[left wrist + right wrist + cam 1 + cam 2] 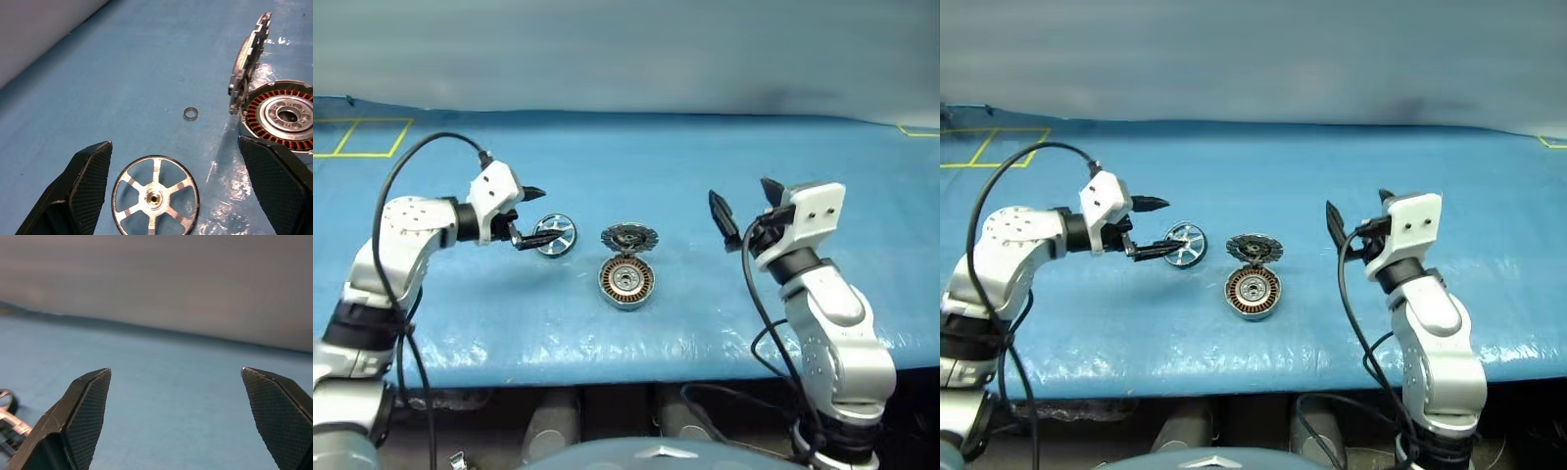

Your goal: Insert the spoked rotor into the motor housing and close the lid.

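Looking down from the head camera, the blue tabletop (724, 323) carries the motor housing (626, 283) near the middle, its lid (627, 238) standing up at the far edge. The spoked rotor (555, 235) lies just to the housing's left, apart from it. The left claw (534, 216) hovers at the rotor with fingers spread wide and nothing gripped; the right claw (745, 210) is raised to the housing's right, also wide and empty.

From the left wrist, the rotor lies flat between the two spread fingers (88, 181), a tiny ring (190, 113) beyond it, the housing and upright lid off to one side.

From the right wrist, its fingers (83, 416) stand wide apart over bare tabletop.
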`<state>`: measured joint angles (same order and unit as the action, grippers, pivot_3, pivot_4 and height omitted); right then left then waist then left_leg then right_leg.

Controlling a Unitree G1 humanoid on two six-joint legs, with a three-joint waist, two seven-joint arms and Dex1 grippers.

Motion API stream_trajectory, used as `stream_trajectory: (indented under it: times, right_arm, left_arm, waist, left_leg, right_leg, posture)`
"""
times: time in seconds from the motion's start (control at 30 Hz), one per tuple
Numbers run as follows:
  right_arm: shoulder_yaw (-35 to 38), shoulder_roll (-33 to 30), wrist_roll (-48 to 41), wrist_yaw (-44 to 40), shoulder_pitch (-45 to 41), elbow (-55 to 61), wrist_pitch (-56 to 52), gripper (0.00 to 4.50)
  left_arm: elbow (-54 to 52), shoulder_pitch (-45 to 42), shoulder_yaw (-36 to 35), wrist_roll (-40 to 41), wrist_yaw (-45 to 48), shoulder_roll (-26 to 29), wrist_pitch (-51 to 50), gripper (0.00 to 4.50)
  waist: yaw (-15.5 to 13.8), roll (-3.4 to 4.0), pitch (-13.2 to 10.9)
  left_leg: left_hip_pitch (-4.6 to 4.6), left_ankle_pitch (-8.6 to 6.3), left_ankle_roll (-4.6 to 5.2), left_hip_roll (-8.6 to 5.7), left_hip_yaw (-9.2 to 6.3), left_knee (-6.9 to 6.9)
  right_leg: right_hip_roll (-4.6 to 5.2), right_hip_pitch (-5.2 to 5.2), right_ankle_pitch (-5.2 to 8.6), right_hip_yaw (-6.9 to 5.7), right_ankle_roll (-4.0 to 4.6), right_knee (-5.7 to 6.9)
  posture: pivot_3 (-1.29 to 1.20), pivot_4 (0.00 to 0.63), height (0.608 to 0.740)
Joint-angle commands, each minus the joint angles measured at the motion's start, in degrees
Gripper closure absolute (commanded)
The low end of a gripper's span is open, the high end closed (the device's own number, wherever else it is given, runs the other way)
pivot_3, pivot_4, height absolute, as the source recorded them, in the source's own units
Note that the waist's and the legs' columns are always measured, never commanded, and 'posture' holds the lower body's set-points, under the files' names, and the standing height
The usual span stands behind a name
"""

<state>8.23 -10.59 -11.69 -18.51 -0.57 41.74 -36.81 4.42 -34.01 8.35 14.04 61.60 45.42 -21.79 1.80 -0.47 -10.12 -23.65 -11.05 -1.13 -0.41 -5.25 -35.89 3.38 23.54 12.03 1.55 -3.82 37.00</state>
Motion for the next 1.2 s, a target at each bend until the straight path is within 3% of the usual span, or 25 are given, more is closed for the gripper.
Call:
stream_trajectory:
  times: [0.03,0.2,0.43,0.9,1.03,1.2]
  right_arm:
    - [-3.6,-2.2,-1.1,-3.1,4.5,2.7,4.4,0.01]
    - [-5.0,-1.6,-3.5,-3.4,10.0,3.0,7.2,0.01]
    - [-4.3,-2.8,-4.8,-4.1,18.2,4.6,12.2,0.01]
    - [-19.1,0.5,0.0,-0.3,25.3,-0.2,19.6,0.01]
    - [-18.1,-0.5,1.0,0.5,26.3,-0.8,21.3,0.01]
    - [-9.1,-4.2,1.0,0.2,26.4,-4.9,23.8,0.01]
  left_arm:
    - [10.5,-9.4,5.7,-4.2,8.0,-2.3,4.4,0.00]
    - [27.8,-21.0,10.8,-9.8,12.9,-9.2,10.4,0.00]
    - [44.7,-28.4,15.8,-18.2,15.8,-15.1,21.9,0.00]
    - [62.2,-37.1,15.1,-26.0,10.4,-24.9,31.4,0.00]
    - [64.2,-38.0,15.6,-27.7,9.4,-26.2,33.7,0.00]
    - [65.7,-38.6,16.4,-30.1,9.6,-28.3,36.1,0.00]
  waist:
    - [-0.1,0.00,0.0]
    - [0.0,-0.04,0.0]
    - [0.5,-0.07,0.0]
    - [0.1,-0.32,-0.2]
    - [0.2,-0.33,-0.2]
    - [0.0,-0.37,-0.2]
  left_leg:
    - [-0.04,0.00,0.02,-0.01,0.02,-0.01]
    - [-0.10,-0.03,0.07,-0.04,0.03,-0.05]
    - [-0.12,-0.06,0.11,-0.01,0.04,-0.02]
    - [-0.22,-0.06,0.12,-0.03,0.02,-0.15]
    - [-0.22,-0.07,0.13,-0.04,0.02,-0.15]
    - [-0.24,-0.07,0.14,-0.07,0.02,-0.21]
  right_leg:
    - [0.01,0.02,-0.02,0.01,-0.04,-0.06]
    - [0.03,0.03,-0.04,0.02,-0.08,-0.09]
    - [0.01,0.08,-0.04,0.03,-0.10,-0.08]
    - [0.03,0.09,-0.05,0.03,-0.14,-0.08]
    - [0.04,0.08,-0.06,0.03,-0.16,-0.10]
    - [0.06,0.05,-0.09,0.03,-0.21,-0.10]
  posture:
    - [0.00,0.150,0.740]
    - [0.00,0.150,0.740]
    - [0.00,0.150,0.740]
    - [0.00,0.150,0.740]
    - [0.00,0.150,0.740]
    - [0.00,0.150,0.740]
